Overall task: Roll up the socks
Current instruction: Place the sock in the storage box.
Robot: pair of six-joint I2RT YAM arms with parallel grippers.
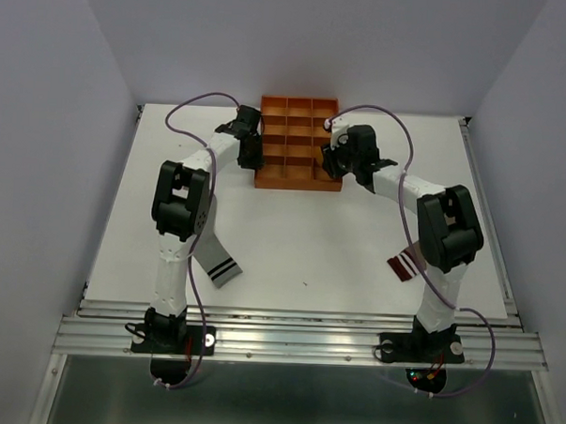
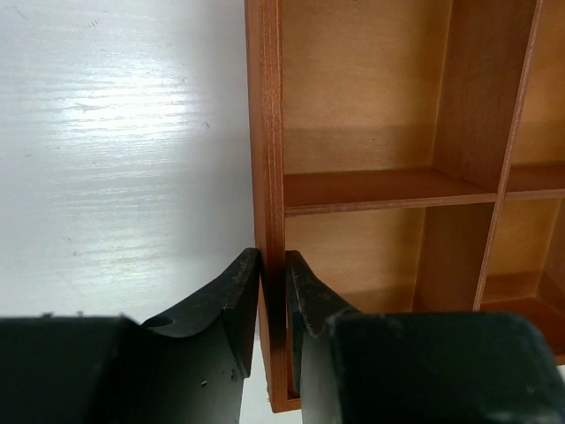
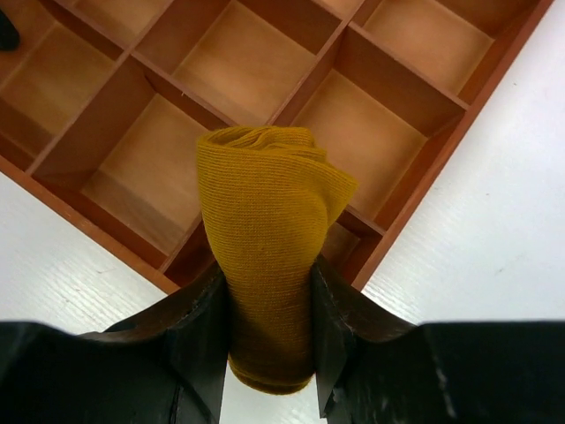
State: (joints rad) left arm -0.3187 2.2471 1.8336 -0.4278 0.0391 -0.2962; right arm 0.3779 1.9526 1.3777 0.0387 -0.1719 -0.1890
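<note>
The rolled mustard yellow sock [image 3: 269,221] is clamped between the fingers of my right gripper [image 3: 269,296], above the near right corner of the orange compartmented tray [image 3: 88,221]. In the top view that gripper [image 1: 334,165] hides the sock. My left gripper [image 2: 272,265] is shut on the tray's left wall [image 2: 265,132], one finger outside and one inside; in the top view it [image 1: 253,154] is at the tray's left edge. The grey sock [image 1: 217,258] lies flat by the left arm. The taupe-brown sock [image 1: 407,264] lies partly under the right arm.
The orange tray [image 1: 298,183] stands at the back middle of the white table, its compartments bare wood. Grey walls close in the left, right and back. The metal rail with the arm bases runs along the near edge.
</note>
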